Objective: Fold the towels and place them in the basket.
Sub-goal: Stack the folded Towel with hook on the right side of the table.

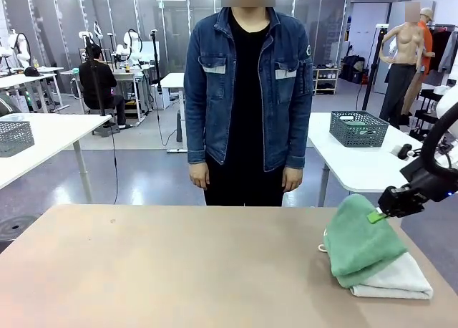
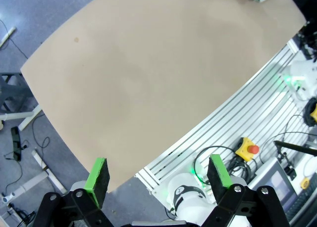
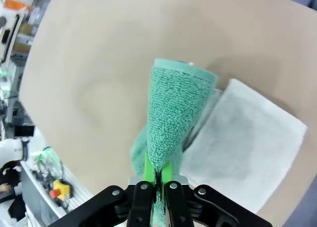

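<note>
green terry towel (image 3: 173, 108) pinched in right hand (image 3: 157, 173) | over flat off-white towel (image 3: 247, 147) | left hand (image 2: 158, 175) apart

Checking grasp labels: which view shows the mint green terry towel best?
Right wrist view: the mint green terry towel is pinched in the right gripper. Front view shows it sideways; left wrist view catches one corner.
</note>
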Controlling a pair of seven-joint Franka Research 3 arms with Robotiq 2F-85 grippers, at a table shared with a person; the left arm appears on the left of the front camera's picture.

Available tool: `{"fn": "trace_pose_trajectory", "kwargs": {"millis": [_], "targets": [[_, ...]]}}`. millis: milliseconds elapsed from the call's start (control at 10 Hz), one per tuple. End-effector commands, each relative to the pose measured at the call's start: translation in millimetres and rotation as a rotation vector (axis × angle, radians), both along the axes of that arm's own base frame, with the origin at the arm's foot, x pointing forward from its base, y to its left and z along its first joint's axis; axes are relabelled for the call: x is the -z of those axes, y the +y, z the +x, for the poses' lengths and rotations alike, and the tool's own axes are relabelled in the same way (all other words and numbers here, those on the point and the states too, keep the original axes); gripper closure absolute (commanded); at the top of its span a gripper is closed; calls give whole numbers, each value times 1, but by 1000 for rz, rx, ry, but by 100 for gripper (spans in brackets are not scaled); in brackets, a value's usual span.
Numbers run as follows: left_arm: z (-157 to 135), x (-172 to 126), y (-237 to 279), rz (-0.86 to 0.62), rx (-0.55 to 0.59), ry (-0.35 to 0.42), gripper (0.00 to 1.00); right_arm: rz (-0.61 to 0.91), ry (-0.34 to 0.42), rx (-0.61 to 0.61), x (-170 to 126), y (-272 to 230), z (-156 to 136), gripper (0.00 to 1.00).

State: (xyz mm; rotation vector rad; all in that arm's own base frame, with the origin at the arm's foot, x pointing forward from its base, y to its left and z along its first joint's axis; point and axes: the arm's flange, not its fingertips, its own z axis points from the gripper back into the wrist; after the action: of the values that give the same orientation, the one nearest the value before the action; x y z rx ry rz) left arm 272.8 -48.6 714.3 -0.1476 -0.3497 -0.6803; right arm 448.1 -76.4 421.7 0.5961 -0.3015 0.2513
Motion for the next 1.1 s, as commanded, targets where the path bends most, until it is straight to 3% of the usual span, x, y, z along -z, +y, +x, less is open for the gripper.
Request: {"fn": "trace_pose_trajectory", "kwargs": {"millis": [0,200,300,400,700,800,1000], "targets": [[1,2,0,-1,7,-20,0,-97,-6,52,5,-10,-3,94],[1,2,0,-1,7,-20,0,-220,29,127,18,-18,-4,94],[1,2,0,-1,7,-20,0,-336,63,181,29,-21,-3,85],[1,2,0,-1,7,-20,0,-433,70,226,35,-22,-1,68],[1,2,0,-1,7,-20,0,-481,64,245,35,-16,-6,10],[1,2,0,-1,7,-20,0,-489,61,250,32,-14,-9,0],[1,2,0,-1,7,-20,0,-473,44,262,28,-11,-13,0]]}}
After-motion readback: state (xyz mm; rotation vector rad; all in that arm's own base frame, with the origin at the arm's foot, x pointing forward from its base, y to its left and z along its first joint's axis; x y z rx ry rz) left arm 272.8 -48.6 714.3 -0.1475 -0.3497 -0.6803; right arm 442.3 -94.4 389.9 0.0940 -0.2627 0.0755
